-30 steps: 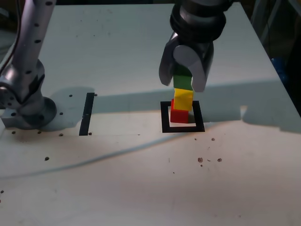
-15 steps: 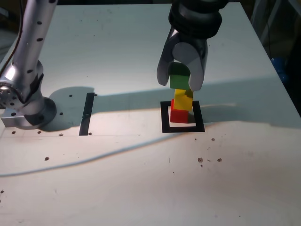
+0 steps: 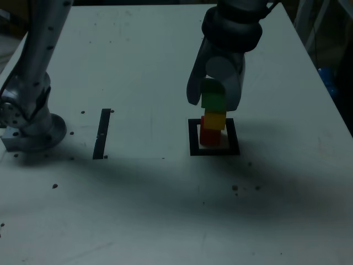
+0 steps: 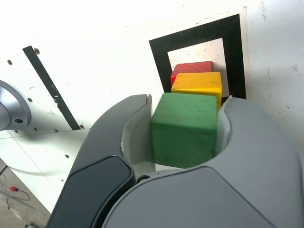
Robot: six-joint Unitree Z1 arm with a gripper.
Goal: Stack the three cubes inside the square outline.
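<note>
- The exterior view is showing a white desk [image 3: 138, 49] in dim light, with a grey robot arm reaching down from twelve o'clock over a stack of three cubes.
- One red cube [image 3: 209, 136] is sitting inside the square outline [image 3: 193, 141], one yellow cube [image 3: 214, 120] is resting on it, and one green cube [image 3: 213, 101] is sitting on top.
- The gripper [image 3: 214, 99] is pointing down with its two fingers [image 3: 194, 83] flanking the green cube.
- The wrist view is showing the two fingers on either side of the green cube [image 4: 184, 129], but whether they are gripping it I cannot tell.
- The wrist view is also showing the yellow cube [image 4: 197, 85] and red cube [image 4: 189, 69] offset beneath it.
- One narrow black strip [image 3: 103, 132] is lying at nine o'clock from the outline, well apart.
- The arm's base [image 3: 30, 124] is standing beyond the strip, in both views.
</note>
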